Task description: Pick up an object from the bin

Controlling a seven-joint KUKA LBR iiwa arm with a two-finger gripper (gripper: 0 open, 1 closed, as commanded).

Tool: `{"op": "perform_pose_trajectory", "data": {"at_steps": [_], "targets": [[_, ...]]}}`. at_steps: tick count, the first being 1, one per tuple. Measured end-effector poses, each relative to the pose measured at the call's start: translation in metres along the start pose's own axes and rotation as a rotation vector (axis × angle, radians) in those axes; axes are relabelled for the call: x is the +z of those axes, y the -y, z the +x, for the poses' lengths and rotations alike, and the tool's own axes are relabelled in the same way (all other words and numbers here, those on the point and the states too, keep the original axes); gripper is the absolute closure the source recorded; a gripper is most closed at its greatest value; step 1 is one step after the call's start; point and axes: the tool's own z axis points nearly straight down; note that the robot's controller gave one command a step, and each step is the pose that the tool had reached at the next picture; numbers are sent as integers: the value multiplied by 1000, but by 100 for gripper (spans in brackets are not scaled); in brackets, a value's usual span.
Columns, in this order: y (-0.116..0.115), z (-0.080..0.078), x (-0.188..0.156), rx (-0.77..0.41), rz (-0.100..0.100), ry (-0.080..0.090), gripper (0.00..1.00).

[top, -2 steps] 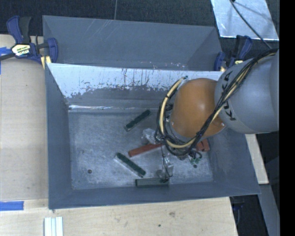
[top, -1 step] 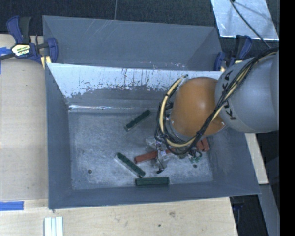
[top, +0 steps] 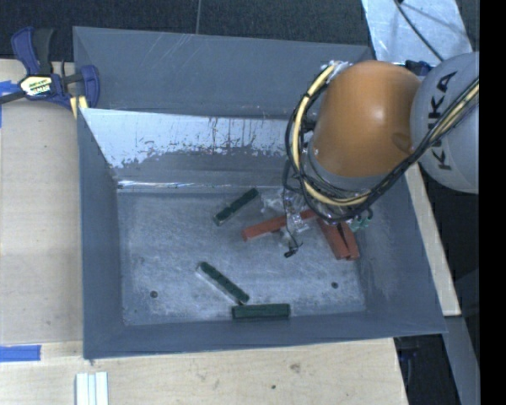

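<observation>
Gripper (top: 292, 230) hangs at the red-brown bar's (top: 264, 229) right end; open or clamped, we cannot tell. Probably light and stiff; we'd pinch its narrow sides.

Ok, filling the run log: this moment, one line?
gripper | beside long red-brown block, right of centre | three dark green bars apart

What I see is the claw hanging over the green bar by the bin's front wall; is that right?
Not quite. In the camera view the claw hangs at the right end of a red bar, right of the floor's middle. The green bar lies apart from it, by the front wall of the bin.
</observation>
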Motion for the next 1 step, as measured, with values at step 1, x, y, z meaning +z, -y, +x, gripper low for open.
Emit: {"op": "perform_pose_trajectory", "data": {"at_steps": [1], "targets": [[22, 6, -66, -257, -1, -4, 100]]}}
